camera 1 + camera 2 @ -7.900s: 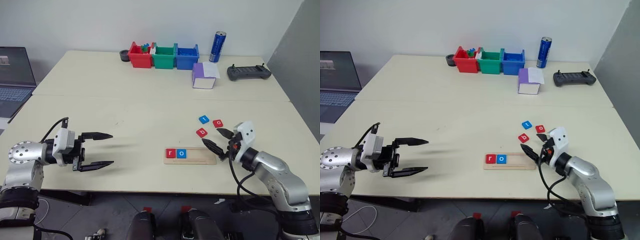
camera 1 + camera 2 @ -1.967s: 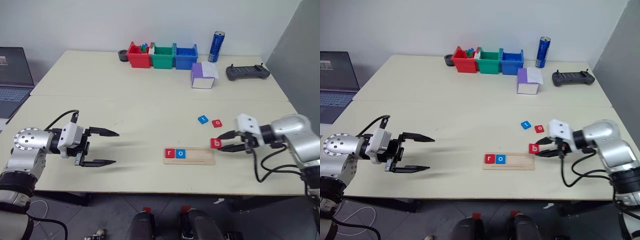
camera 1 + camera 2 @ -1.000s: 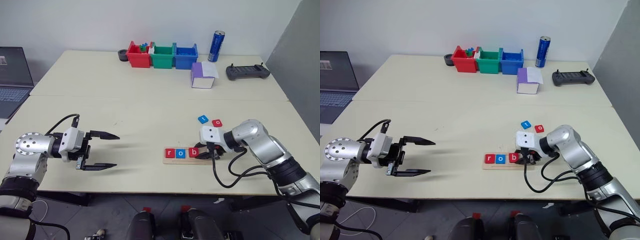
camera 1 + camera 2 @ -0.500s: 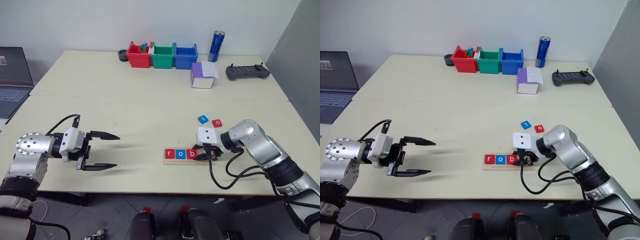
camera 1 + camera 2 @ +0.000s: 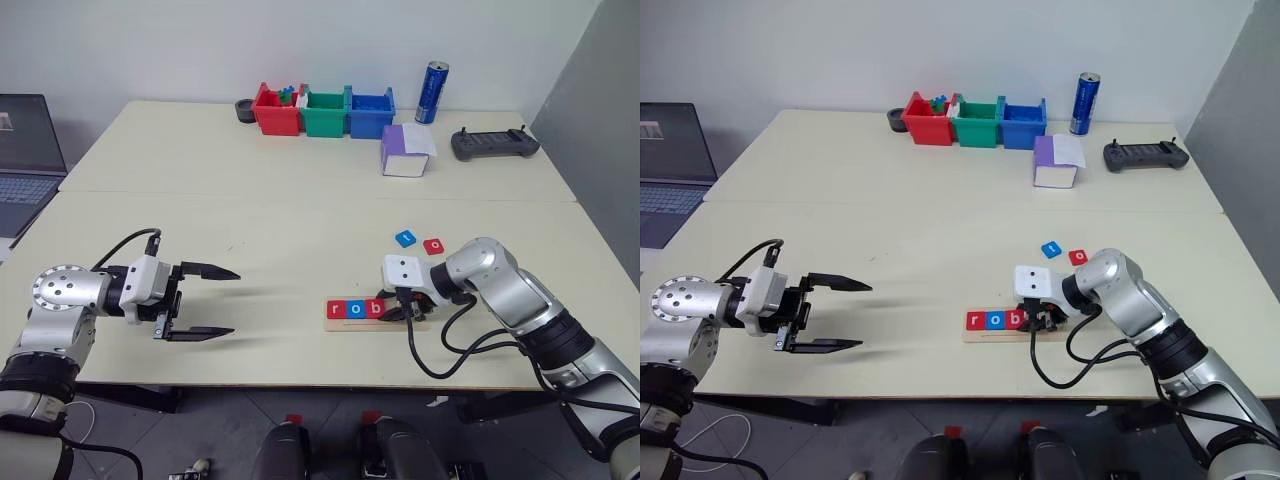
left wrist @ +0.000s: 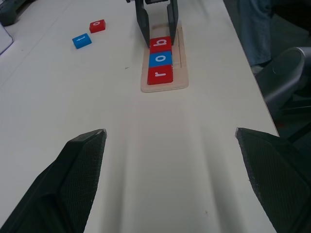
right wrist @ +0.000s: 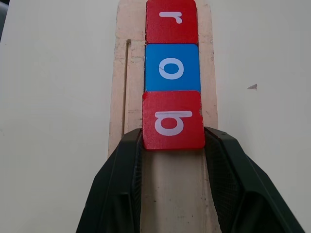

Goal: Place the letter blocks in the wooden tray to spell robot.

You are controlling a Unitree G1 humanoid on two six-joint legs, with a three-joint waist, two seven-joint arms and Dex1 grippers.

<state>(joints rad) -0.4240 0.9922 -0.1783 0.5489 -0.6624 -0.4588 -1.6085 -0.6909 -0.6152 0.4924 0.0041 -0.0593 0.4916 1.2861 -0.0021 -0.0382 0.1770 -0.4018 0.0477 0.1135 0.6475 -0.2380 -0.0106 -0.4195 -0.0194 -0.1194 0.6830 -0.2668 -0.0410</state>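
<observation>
The wooden tray point(image 7: 124, 73) lies near the table's front edge, right of centre. In it, from its left end, sit a red r block point(image 5: 339, 309), a blue o block point(image 5: 356, 309) and a red b block point(image 7: 173, 120), edge to edge. My right gripper point(image 7: 173, 137) reaches down over the tray, shut on the b block with a finger against each side. A blue t block point(image 5: 405, 238) and a red o block point(image 5: 433, 245) lie loose on the table behind the tray. My left gripper point(image 5: 232, 302) hovers open and empty far to the left.
At the back stand red point(image 5: 278, 112), green point(image 5: 325, 112) and blue bins point(image 5: 372, 112), a blue can point(image 5: 433, 92), a purple-and-white box point(image 5: 403, 152) and a black controller point(image 5: 494, 144). A laptop point(image 5: 28, 160) sits at the far left.
My right gripper has slid the b block a little left along the tray, closing the gap to the blue o block. The left arm has moved only a little.
</observation>
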